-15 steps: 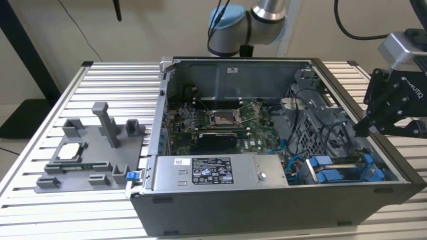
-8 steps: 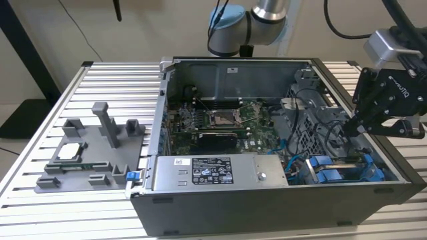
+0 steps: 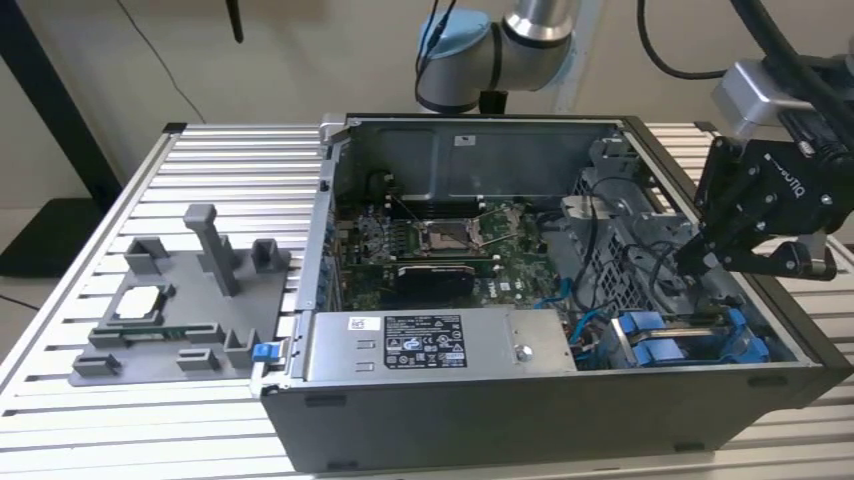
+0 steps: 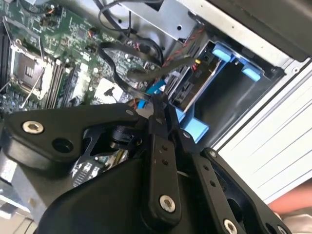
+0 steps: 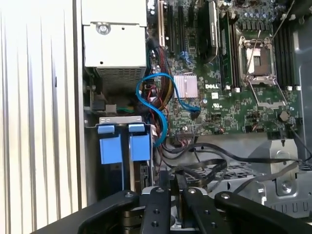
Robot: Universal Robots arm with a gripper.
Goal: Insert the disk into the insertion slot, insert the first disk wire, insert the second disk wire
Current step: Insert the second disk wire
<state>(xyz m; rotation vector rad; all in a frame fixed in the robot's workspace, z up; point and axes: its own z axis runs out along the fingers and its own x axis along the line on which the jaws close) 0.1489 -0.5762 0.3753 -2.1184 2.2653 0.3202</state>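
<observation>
**Gripper low over drive bay**

Disk [image 4: 192, 87] sits in the slot [image 3: 681, 335] at the case's front corner, exterior view's right; silver-grey metal, blue plastic carrier. Slot edged w/ blue tabs [image 5: 119, 146]. Gripper [image 4: 161, 105] angled down just above the bay, black fingers pinched together near a blue cable [image 5: 156, 102]. Can't tell if anything's between them. Green motherboard [image 3: 441, 240] beside.

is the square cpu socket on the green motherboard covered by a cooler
No, the square metal CPU socket sits bare on the green motherboard in the exterior view.
</observation>
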